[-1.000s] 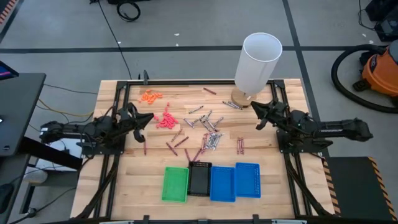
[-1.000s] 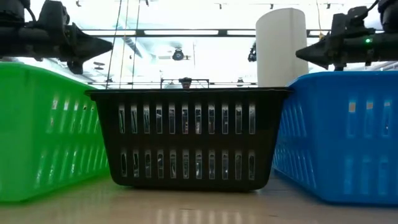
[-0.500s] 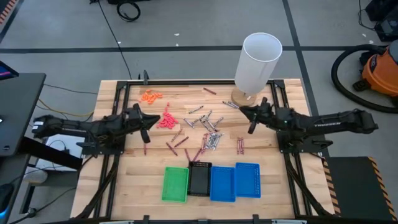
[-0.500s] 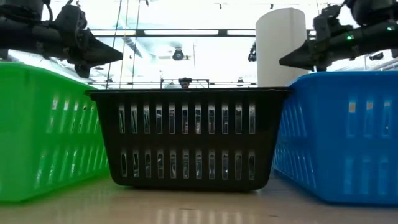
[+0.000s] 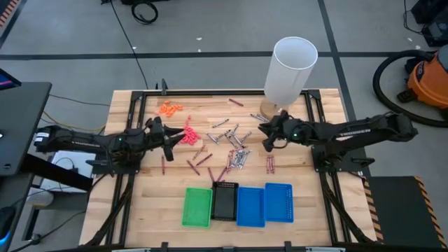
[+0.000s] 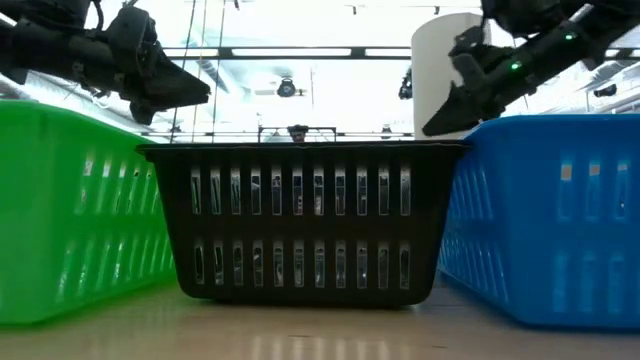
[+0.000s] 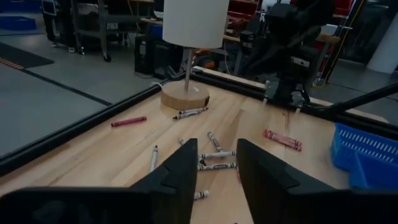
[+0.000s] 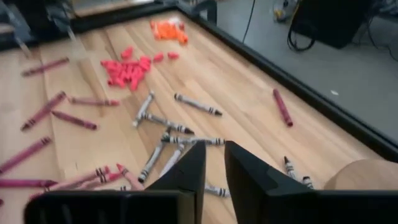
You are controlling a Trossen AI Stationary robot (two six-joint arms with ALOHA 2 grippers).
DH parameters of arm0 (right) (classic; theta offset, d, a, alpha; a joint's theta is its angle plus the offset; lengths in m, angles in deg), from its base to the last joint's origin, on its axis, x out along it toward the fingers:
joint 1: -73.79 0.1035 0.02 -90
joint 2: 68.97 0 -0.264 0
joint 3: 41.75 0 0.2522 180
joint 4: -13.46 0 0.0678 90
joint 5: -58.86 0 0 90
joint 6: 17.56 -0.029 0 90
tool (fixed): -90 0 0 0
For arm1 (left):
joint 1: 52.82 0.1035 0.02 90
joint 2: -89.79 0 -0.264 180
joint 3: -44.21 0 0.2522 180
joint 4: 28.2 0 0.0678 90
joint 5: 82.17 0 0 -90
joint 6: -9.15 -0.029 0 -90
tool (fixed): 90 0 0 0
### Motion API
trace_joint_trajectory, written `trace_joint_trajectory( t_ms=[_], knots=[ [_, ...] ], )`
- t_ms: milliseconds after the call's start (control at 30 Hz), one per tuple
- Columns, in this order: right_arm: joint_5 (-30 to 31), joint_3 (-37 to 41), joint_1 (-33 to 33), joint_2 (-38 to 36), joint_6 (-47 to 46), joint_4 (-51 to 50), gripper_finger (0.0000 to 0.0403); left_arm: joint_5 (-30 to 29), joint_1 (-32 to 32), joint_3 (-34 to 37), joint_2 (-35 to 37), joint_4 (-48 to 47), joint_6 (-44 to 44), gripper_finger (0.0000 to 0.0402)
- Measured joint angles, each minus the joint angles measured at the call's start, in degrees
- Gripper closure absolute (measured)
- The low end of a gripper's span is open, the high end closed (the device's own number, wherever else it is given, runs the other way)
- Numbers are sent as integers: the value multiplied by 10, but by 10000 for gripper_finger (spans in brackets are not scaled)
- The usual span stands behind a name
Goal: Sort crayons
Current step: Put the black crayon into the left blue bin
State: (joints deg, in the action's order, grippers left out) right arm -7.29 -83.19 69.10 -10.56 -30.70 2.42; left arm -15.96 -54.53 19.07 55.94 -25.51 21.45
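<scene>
Crayons (image 5: 234, 145): loose on the surface (image 5: 308, 182), scattered beyond the black basket (image 5: 225, 201); none binned.
Left tool (image 5: 170, 136): has advanced toward the pile; fingers parted narrowly, empty.
Right tool (image 5: 267, 134): has swung in from the opposite side; fingers slightly parted, empty.
Reading: both arms closing in for first picks.
</scene>
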Motion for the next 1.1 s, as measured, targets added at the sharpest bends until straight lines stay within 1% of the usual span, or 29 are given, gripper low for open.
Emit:
trace_joint_trajectory(
  t_ms=[133, 267, 533, 667, 933, 1100],
  knots=[
    [-23, -33, 0, 49, 4, -21, 304, 0, 0, -11, -22, -11, 14, 249],
    [-42, -71, 0, 94, 18, -43, 290, 7, 0, -19, -38, -18, 26, 244],
    [-72, -122, 1, 157, 51, -72, 289, 10, 0, -21, -41, -18, 26, 244],
    [-77, -156, -2, 190, 77, -106, 290, 10, -1, -21, -41, -15, 28, 244],
    [-108, -244, -31, 281, 132, -185, 290, 11, -1, -21, -41, -5, 31, 244],
    [-130, -289, -52, 334, 171, -208, 281, 11, -1, -21, -41, -4, 31, 244]
  ],
)
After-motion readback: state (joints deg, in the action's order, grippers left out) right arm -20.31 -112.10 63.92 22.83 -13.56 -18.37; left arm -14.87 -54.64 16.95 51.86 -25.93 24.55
